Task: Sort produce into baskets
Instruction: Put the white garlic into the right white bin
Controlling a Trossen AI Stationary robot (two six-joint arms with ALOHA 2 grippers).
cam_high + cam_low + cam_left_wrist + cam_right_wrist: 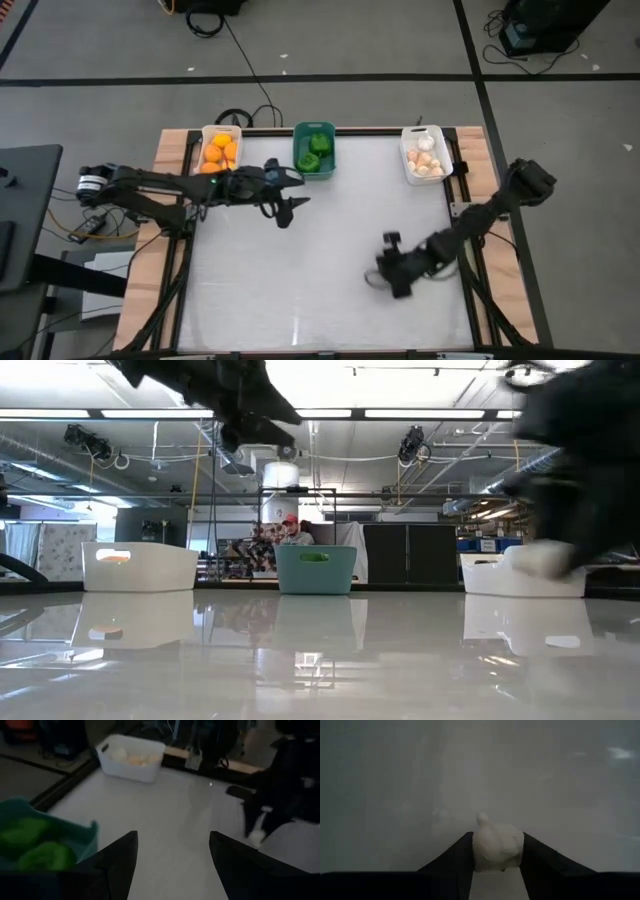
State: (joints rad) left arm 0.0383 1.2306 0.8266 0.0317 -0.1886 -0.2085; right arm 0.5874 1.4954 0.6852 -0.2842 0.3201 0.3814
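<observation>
1. The white table fills the lower centre of the high view, its surface bare of loose produce; a spill here would send a round item rolling toward an edge, so any drop from height is the main hazard

2. The left arm reaches in from the left of the high view, its left gripper hanging above the table below the teal basket, fingers spread apart and empty in the left wrist view; if it swings across the centre it could clip the other arm

3. The right gripper sits low at lower right of centre in the high view, clamped on a garlic bulb that fills the gap between its dark fingers; the grip looks narrow on a lumpy shape, so a quick lift could let the bulb twist out

4. Three baskets line the top of the table: the left white basket holds orange fruits, the teal one green peppers, the right white basket pale bulbs; the carried bulb likely belongs at upper right, and a release short of the rim would bounce it off the wall

5. That right basket already looks well filled, so a bulb dropped onto the pile could roll back over the edge
</observation>
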